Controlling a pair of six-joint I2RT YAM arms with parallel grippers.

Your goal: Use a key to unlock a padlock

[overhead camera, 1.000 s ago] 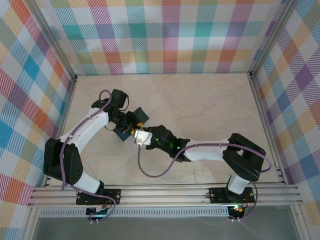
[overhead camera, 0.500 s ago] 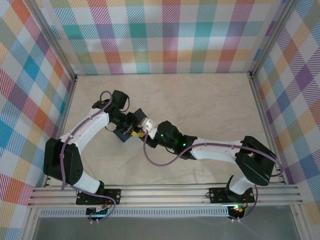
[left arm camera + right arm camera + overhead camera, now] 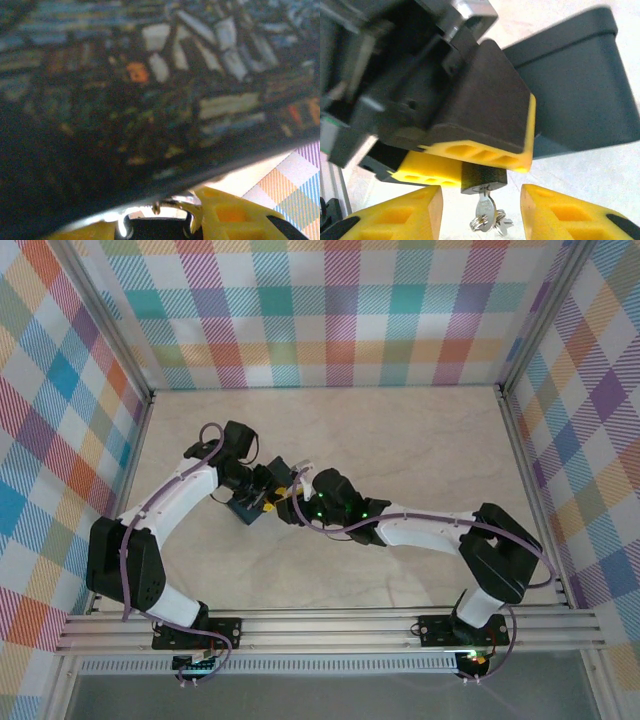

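A pale marbled counter (image 3: 420, 440) carries two white-and-black robot arms that meet left of centre, over a dark blue swirl-patterned box (image 3: 580, 90). The left arm's jaws (image 3: 470, 167), dark fingers edged in yellow, are closed on the small dark-bodied padlock (image 3: 482, 179) and hold it just beside the box, keyhole end facing the right wrist. The thin grey metal key (image 3: 484, 204) sits in that keyhole, with a small wire ring (image 3: 487, 223) dangling from its outer end.

The right arm's jaws (image 3: 480, 212) stand partly open with a yellow fingertip on either side of the key, touching nothing. The key's long axis runs straight out of the padlock into that gap, so the right arm is the one placed to pinch and turn it.

The padlock's shackle is hidden between the left fingers. In the blurred left wrist view, a silvery glint at the bottom edge may be the shackle. From overhead, padlock and key are too small to make out.
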